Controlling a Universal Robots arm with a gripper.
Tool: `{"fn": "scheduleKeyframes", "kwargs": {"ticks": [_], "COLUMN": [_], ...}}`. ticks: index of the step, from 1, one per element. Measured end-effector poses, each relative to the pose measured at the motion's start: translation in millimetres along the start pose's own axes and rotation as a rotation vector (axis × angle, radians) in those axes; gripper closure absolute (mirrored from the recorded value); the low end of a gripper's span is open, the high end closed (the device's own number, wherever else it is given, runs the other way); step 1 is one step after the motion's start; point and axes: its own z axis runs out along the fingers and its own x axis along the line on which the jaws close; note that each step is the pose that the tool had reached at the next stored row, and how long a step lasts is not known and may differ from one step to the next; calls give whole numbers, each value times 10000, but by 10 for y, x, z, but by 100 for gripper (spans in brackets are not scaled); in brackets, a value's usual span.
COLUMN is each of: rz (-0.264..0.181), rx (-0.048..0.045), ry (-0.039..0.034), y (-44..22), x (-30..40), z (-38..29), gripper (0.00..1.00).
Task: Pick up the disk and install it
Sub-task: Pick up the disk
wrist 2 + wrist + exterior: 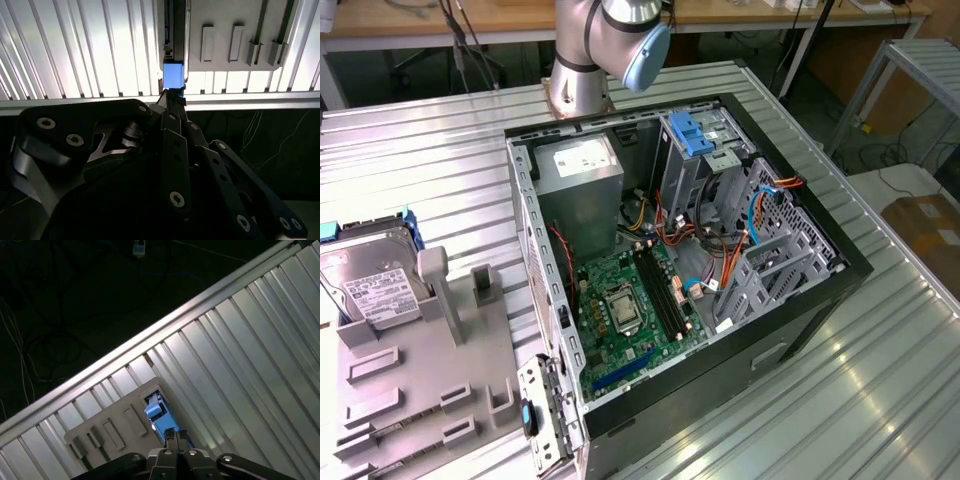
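The disk (368, 282) sits on a grey stand (420, 380) at the exterior view's left. In the first wrist view the gripper (176, 436) has its jaws squeezed together, holding nothing.

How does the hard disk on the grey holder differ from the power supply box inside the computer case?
The disk stands on its edge in the grey holder outside the computer case; the power supply box sits inside it. The disk is thin and flat, the box taller and bulkier. The disk has blue side rails; the box shows none. Both are grey metal with a white label.
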Motion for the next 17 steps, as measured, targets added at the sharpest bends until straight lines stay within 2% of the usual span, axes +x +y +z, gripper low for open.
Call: {"fn": "scheduleKeyframes", "kwargs": {"ticks": [9, 14, 17], "rz": [-1755, -3170, -3658], "rx": [-22, -33, -33], "ry": [96, 149, 191], "y": [0, 0, 0], "x": [0, 0, 0], "z": [1, 4, 6], "gripper": [89, 89, 89]}}
